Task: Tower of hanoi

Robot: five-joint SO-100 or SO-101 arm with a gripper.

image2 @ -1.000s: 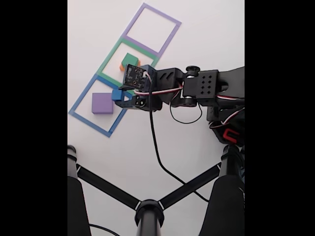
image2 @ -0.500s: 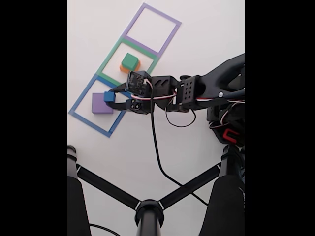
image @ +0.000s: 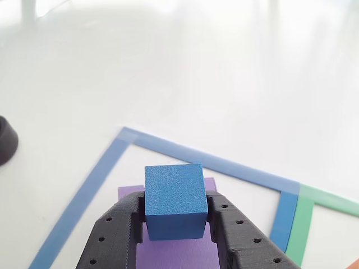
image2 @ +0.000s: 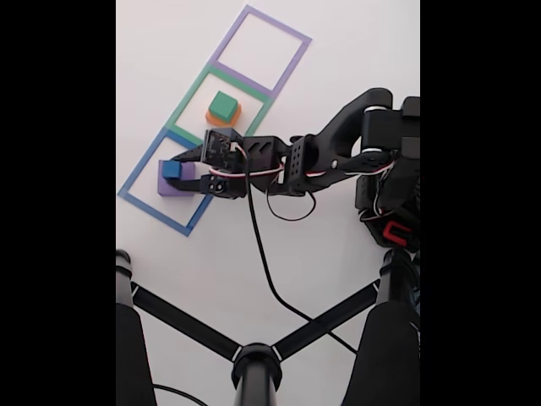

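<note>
The blue cube [image: 174,199] [image2: 172,169] sits between the black fingers of my gripper [image: 175,216] [image2: 177,172], which is shut on it. It is over the flat purple block [image: 179,252] [image2: 166,186], which lies inside the blue tape square [image2: 135,176]; I cannot tell whether cube and block touch. The green block [image2: 222,105] rests on the orange block [image2: 219,117] inside the green tape square [image2: 193,95]. A sliver of orange shows at the lower right corner of the other view.
A purple tape square [image2: 279,30] lies beyond the green one. A black stand [image2: 254,364] with crossed legs fills the lower part of the fixed view, and a black cable [image2: 266,271] trails from the arm. A round black object [image: 7,140] sits at the left edge.
My gripper has carried the blue cube leftward in the fixed view, from beside the purple block to over it, and the arm has stretched out.
</note>
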